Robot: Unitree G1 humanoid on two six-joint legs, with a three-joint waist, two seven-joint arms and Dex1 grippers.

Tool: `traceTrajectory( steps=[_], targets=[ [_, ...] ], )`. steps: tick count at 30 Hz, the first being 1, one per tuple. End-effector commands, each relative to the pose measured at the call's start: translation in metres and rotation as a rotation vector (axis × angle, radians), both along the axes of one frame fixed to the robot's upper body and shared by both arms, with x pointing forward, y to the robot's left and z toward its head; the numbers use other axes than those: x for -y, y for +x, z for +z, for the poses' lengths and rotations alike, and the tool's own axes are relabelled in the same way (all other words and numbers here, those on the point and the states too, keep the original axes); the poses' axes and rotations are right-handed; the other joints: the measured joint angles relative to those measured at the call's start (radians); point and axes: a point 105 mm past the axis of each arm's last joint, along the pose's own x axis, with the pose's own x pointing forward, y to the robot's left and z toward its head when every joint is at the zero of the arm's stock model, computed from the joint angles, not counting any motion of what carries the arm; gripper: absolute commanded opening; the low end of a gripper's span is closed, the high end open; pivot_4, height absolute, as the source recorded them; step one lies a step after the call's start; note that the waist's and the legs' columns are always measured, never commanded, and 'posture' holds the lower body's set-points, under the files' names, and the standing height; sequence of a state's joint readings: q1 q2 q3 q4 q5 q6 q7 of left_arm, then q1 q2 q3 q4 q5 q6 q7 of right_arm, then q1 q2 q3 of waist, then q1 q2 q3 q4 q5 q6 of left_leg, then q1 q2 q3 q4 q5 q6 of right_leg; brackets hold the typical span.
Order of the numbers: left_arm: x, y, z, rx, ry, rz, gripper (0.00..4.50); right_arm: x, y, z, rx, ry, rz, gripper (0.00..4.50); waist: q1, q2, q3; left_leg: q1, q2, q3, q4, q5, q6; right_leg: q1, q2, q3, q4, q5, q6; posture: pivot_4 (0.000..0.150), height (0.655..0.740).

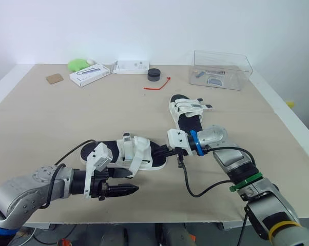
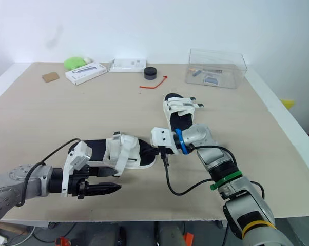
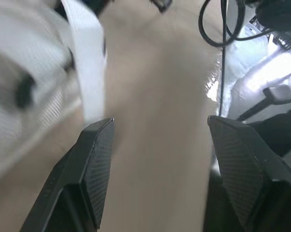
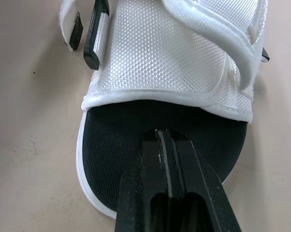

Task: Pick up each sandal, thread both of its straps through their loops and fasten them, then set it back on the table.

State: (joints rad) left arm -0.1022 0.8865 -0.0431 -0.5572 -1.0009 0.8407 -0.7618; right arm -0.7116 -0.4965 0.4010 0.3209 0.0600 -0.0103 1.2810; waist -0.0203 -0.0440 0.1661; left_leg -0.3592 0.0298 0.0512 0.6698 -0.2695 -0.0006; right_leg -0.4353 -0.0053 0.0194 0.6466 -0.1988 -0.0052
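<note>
From the head camera you see the near sandal (image 1: 129,154) lying flat on the table (image 1: 52,123). The left gripper (image 1: 133,189) sits just beside its front edge and the right gripper (image 1: 167,151) at its toe end. The second sandal (image 1: 188,110) lies farther back.

At the left wrist the fingers (image 3: 94,164) are spread and hold nothing — a white strap (image 3: 90,63) runs beside one tip.

At the right wrist the fingers (image 4: 145,193) are pressed together, tips on the black footbed (image 4: 116,135).

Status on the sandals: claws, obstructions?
Left claw open beside near sandal, loose strap by its finger. Right claw shut, tip over that sandal's toe. Far sandal lying on table. Black cable hangs nearby.
</note>
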Motion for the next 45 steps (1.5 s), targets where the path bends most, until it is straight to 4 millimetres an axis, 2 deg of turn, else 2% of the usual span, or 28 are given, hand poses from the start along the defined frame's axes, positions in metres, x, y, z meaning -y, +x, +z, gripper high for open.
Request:
traceTrajectory(
  steps=[1,4,9,14,19,23,33,39,45],
  targets=[
    [-0.004,-0.004,0.01,0.042,-0.006,-0.037,3.16,0.019,-0.001,-0.026,-0.064,-0.1,-0.059,0.0,0.0,0.0,0.0,-0.001,0.0,0.0,0.0,0.0,0.0,-0.001,0.0,0.0,0.0,0.0,0.0,0.15,0.74],
    [-0.011,-0.005,0.015,0.038,-0.014,-0.034,3.16,0.02,-0.003,-0.026,-0.065,-0.098,-0.063,0.0,0.0,0.0,0.0,-0.001,0.0,0.0,0.0,-0.001,0.0,-0.001,-0.001,0.0,0.0,-0.001,0.0,0.15,0.74],
    [-0.023,0.007,0.024,0.024,-0.063,0.028,3.16,0.02,-0.004,-0.027,-0.066,-0.095,-0.067,0.0,0.002,0.0,0.0,-0.001,-0.001,-0.001,0.0,-0.001,0.0,-0.001,-0.002,0.0,0.0,-0.001,0.001,0.15,0.74],
    [-0.027,0.012,0.017,0.03,-0.023,0.038,3.16,0.02,-0.003,-0.026,-0.062,-0.096,-0.07,0.0,0.001,0.0,0.0,-0.001,-0.001,0.0,0.0,-0.001,0.0,-0.001,-0.001,-0.001,0.0,-0.001,0.001,0.15,0.74],
    [-0.01,0.003,-0.005,0.003,0.015,-0.037,3.16,0.02,-0.002,-0.026,-0.06,-0.099,-0.072,0.0,0.001,0.0,0.0,-0.001,-0.001,0.0,0.0,-0.001,-0.001,-0.001,-0.002,0.0,0.0,-0.001,0.001,0.15,0.74],
    [0.0,0.004,-0.014,0.003,0.023,-0.059,3.16,0.021,-0.002,-0.025,-0.059,-0.1,-0.075,0.0,0.001,-0.001,0.0,-0.001,-0.001,0.0,0.0,-0.001,-0.001,-0.001,-0.002,0.0,0.0,-0.001,0.002,0.15,0.74],
    [0.0,0.021,-0.018,0.02,0.035,-0.016,3.16,0.022,-0.004,-0.026,-0.068,-0.094,-0.086,0.0,0.001,-0.001,0.0,-0.001,-0.001,-0.001,0.0,-0.001,0.0,-0.001,-0.002,0.0,0.0,-0.001,0.002,0.15,0.74],
    [-0.003,0.024,-0.02,0.056,0.076,-0.017,3.16,0.019,-0.009,-0.021,-0.147,-0.024,-0.107,0.0,0.002,-0.001,0.0,-0.002,-0.001,-0.001,0.0,-0.001,0.0,-0.001,-0.003,0.0,-0.001,-0.002,0.002,0.15,0.74],
    [0.001,0.023,-0.02,0.122,0.111,-0.064,3.16,0.021,-0.009,-0.024,-0.134,-0.046,-0.107,0.0,0.002,-0.001,0.0,-0.006,-0.002,-0.002,0.0,-0.002,0.001,-0.004,-0.003,0.0,-0.001,-0.002,0.004,0.15,0.74]
  ],
)
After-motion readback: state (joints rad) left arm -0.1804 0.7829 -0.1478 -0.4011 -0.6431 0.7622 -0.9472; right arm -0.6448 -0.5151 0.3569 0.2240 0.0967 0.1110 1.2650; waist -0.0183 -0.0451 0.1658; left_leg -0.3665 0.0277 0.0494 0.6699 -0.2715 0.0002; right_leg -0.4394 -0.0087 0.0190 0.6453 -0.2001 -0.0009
